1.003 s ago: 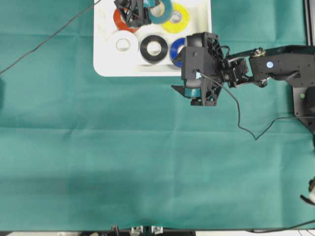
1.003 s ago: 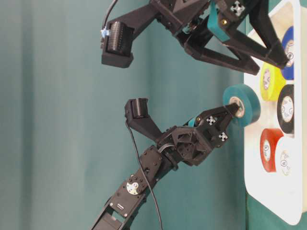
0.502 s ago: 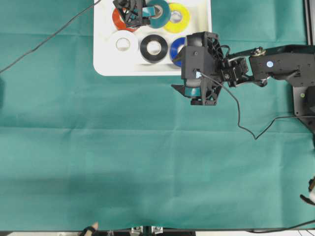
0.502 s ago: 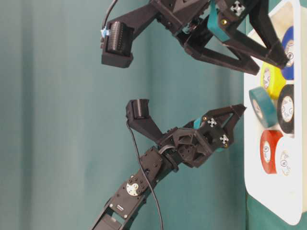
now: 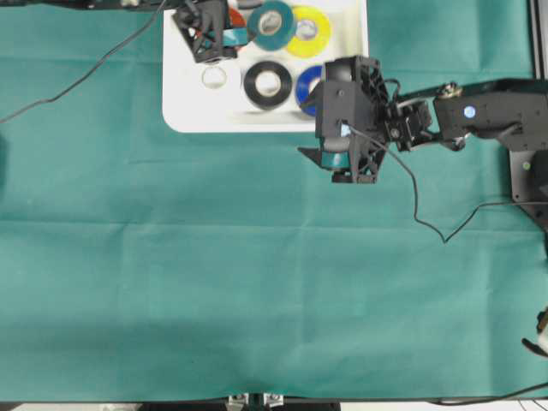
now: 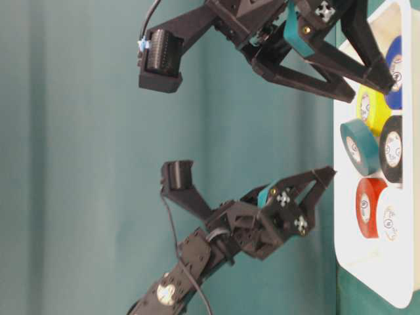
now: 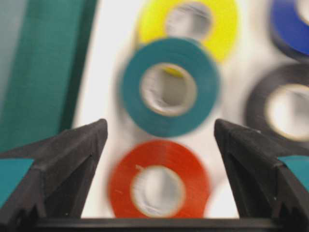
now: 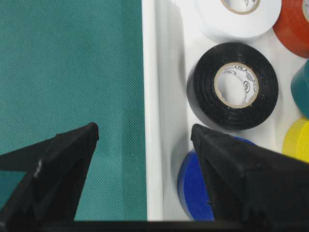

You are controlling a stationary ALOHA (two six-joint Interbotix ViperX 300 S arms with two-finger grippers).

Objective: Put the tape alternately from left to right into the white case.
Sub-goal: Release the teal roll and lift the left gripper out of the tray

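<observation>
Teal roll [image 5: 272,23] rests tilted on the yellow roll [image 5: 310,32] inside white case [image 5: 180,111]; left end effector [image 5: 208,34] has released it, spread and withdrawn.

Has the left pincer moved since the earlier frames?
Yes. Overhead, the left pincer, now open, has slid left along the case, away from the teal roll it released.
</observation>
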